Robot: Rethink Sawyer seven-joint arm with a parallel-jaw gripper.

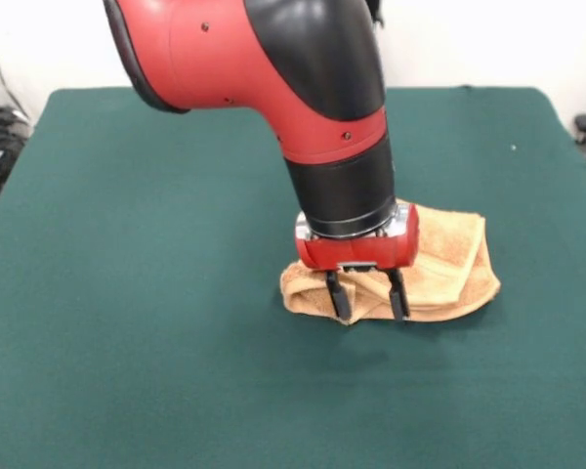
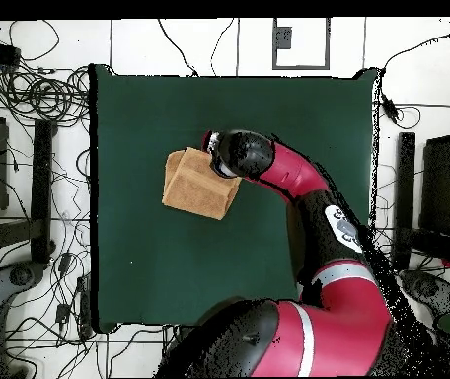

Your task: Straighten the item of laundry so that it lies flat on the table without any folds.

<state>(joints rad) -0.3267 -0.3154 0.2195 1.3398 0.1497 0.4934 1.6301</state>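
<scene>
Towel [image 1: 449, 269] is bunched into a folded wad on the green table [image 1: 156, 293], not flat. From the front it sits a bit right of centre, mid-depth. Overhead it [image 2: 197, 186] reads as a rough folded quad in the upper middle of the cloth cover [image 2: 150, 266], well clear of every edge. Layers are doubled over, with a rolled fold along the front-left edge and a lighter hem line visible on the right flap.

Gripper [image 1: 368, 298] is down at the towel's front edge, arm [image 1: 313, 88] coming in from above and covering the left part of the wad. Jaws are spread, pointing straight down, both tips on or just at the fabric with a hump of towel between them. Not pinching yet as far as I can see; a gap shows on each inner side. Overhead, the wrist [image 2: 241, 153] hides the towel's upper right corner.
</scene>
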